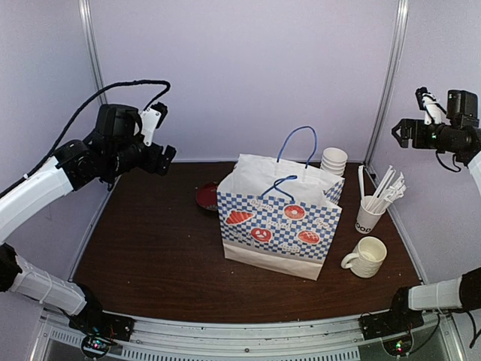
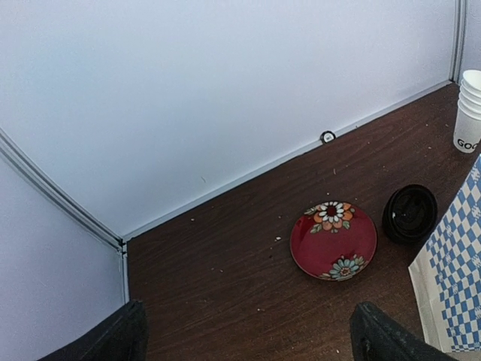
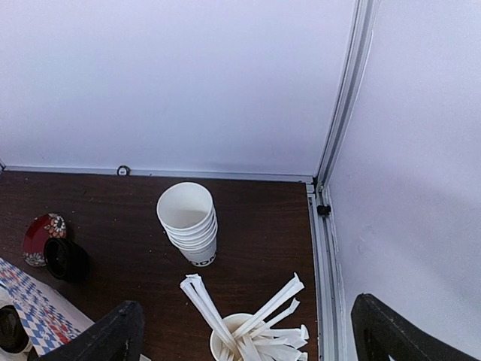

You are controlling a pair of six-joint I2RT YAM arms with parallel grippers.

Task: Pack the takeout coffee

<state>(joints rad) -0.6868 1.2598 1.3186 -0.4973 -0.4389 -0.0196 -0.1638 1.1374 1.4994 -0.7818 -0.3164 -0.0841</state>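
No lidded coffee cup or pulp carrier shows plainly in any view. A white paper bag (image 1: pixel 279 218) with a blue checked band and blue handles stands upright mid-table. In the right wrist view a dark rounded thing (image 3: pixel 10 331) peeks out at the bag's edge (image 3: pixel 34 312); I cannot tell what it is. My left gripper (image 1: pixel 161 158) hangs high over the back left of the table, open and empty, its fingers (image 2: pixel 120 338) wide apart. My right gripper (image 1: pixel 398 134) is raised at the far right, also open and empty, with its fingers (image 3: pixel 379 335) spread above the back right corner.
A red flowered plate (image 2: pixel 334 239) and a stack of black lids (image 2: pixel 409 213) lie behind the bag. A stack of lidless white cups (image 3: pixel 189 222) stands at the back right. In front of it is a cup of wrapped straws (image 1: pixel 372 210), then a cream mug (image 1: pixel 368 257).
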